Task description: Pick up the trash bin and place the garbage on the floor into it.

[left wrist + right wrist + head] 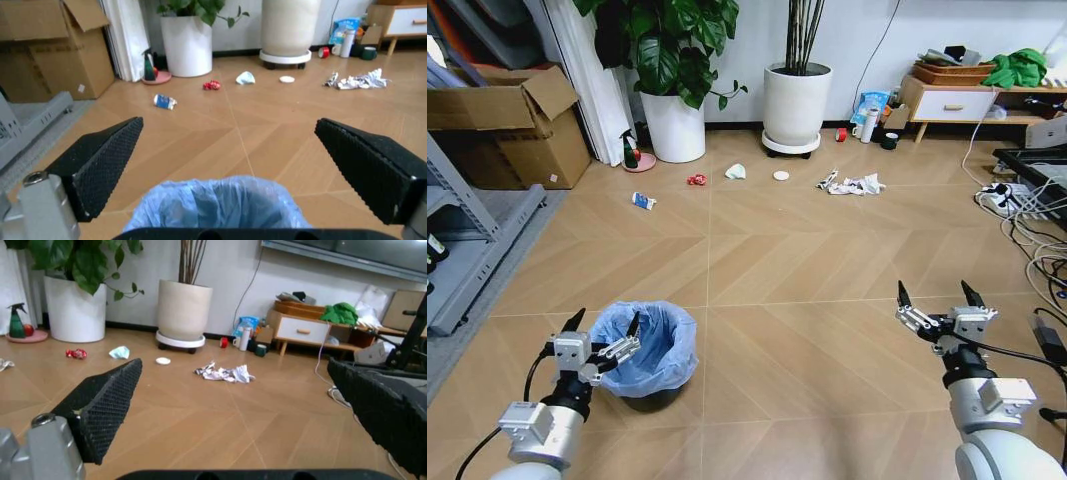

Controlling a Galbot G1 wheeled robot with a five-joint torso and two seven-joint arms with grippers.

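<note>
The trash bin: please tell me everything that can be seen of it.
The trash bin is small, round and black, lined with a crinkled translucent light-blue plastic bag folded over its rim. It stands upright on the wooden floor, its mouth open. The left gripper hangs well above its rim with jaws open, not touching it.

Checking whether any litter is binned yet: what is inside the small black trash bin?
Only the crinkled light-blue plastic bag lining the small round black trash bin shows inside; no litter is visible. Its bottom is hidden by the bag's folds. The open left gripper hovers above it.
</note>
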